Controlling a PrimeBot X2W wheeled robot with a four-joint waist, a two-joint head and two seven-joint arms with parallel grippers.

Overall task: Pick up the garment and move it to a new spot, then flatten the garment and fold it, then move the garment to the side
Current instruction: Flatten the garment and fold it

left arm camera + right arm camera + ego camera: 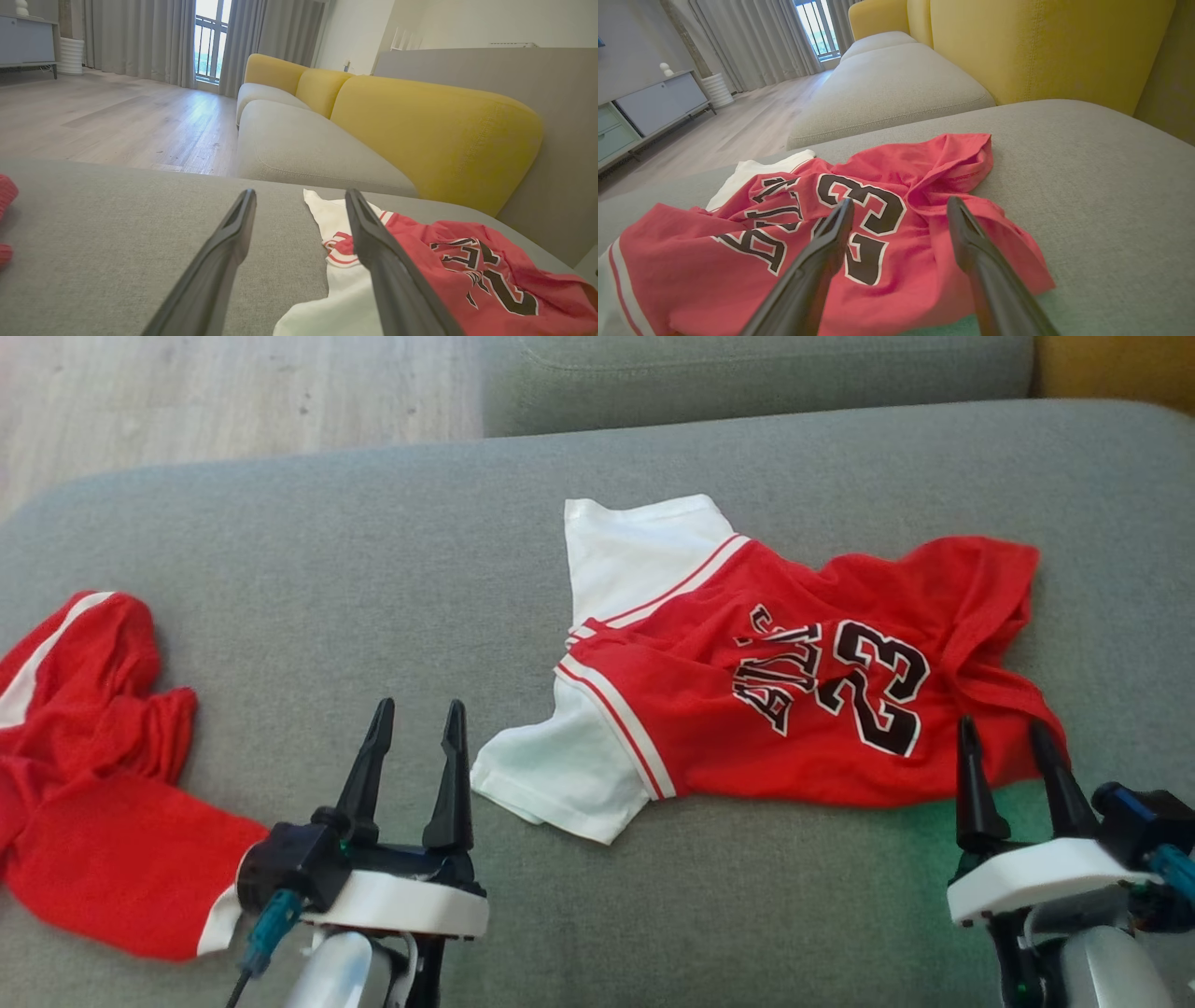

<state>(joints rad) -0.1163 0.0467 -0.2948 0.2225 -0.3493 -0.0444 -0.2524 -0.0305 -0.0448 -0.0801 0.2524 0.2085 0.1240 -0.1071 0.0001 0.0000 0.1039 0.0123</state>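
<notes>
The garment [747, 681] is a red jersey with white sleeves and a black "23", lying rumpled on the grey cushion [373, 569], right of centre. My left gripper [417, 719] stands open just left of its near white sleeve, holding nothing. My right gripper [1006, 733] is open at the jersey's near right hem, with nothing between its fingers. In the left wrist view the jersey [467, 266] lies to the right of the open left gripper [301, 198]. The right wrist view shows the jersey [878, 210] spread under and beyond the open right gripper [901, 207].
A second red garment with white trim [84, 775] lies crumpled at the cushion's left edge. Beyond the cushion are another grey seat [747, 373] with yellow backrests [434, 126] and wooden floor [233, 392] at the far left.
</notes>
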